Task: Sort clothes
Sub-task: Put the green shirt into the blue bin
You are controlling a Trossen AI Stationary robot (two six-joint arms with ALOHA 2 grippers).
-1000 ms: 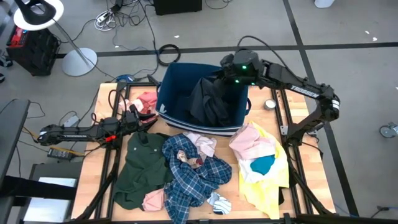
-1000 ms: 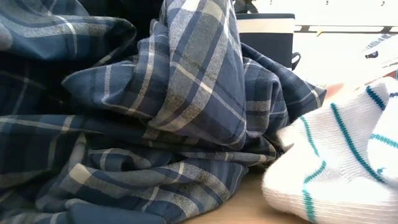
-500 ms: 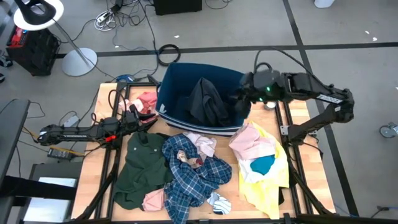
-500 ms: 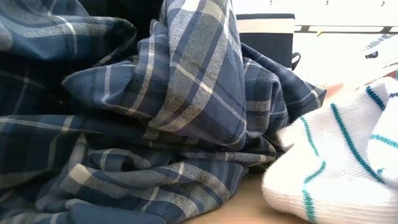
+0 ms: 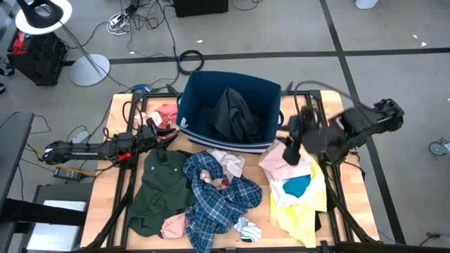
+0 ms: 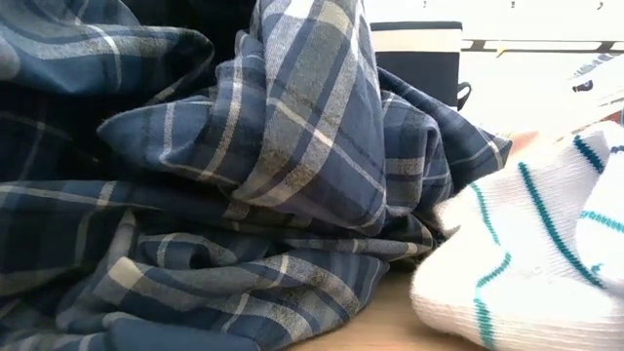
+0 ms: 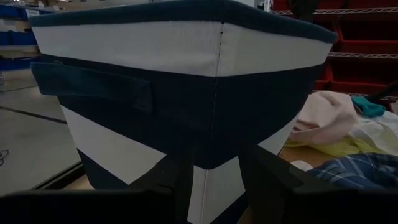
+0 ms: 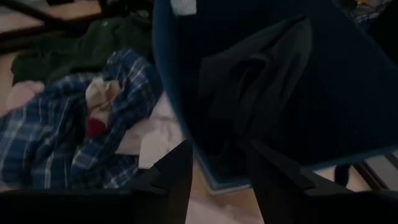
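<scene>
The navy bin (image 5: 190, 105) stands at the table's far middle with the black top (image 5: 235, 116) slumped inside; both also show in the right wrist view, the black top (image 8: 255, 81). In front lie the dark green shirt (image 5: 158, 186), the blue plaid shirt (image 5: 218, 197), a pink piece (image 5: 285, 158) and the yellow shirt (image 5: 302, 207). My right gripper (image 5: 290, 149) hovers open and empty over the pink piece, right of the bin; its fingers (image 8: 177, 180) show apart. My left gripper (image 5: 160, 135) is open and empty beside the bin's left wall (image 7: 186, 93).
A white sock with teal stripes (image 5: 247, 228) lies by the near edge and fills the low view's right (image 6: 526, 253) beside the plaid shirt (image 6: 244, 195). More pink pieces lie left of the bin (image 5: 165, 112) and by the green shirt (image 5: 172, 225). A teal piece (image 5: 297, 186) lies on the yellow shirt.
My right gripper has swung from above the bin toward the table's right edge and then toward the near edge, ending over the pink piece. The black top, which reached up toward the gripper, now lies slumped in the bin.
</scene>
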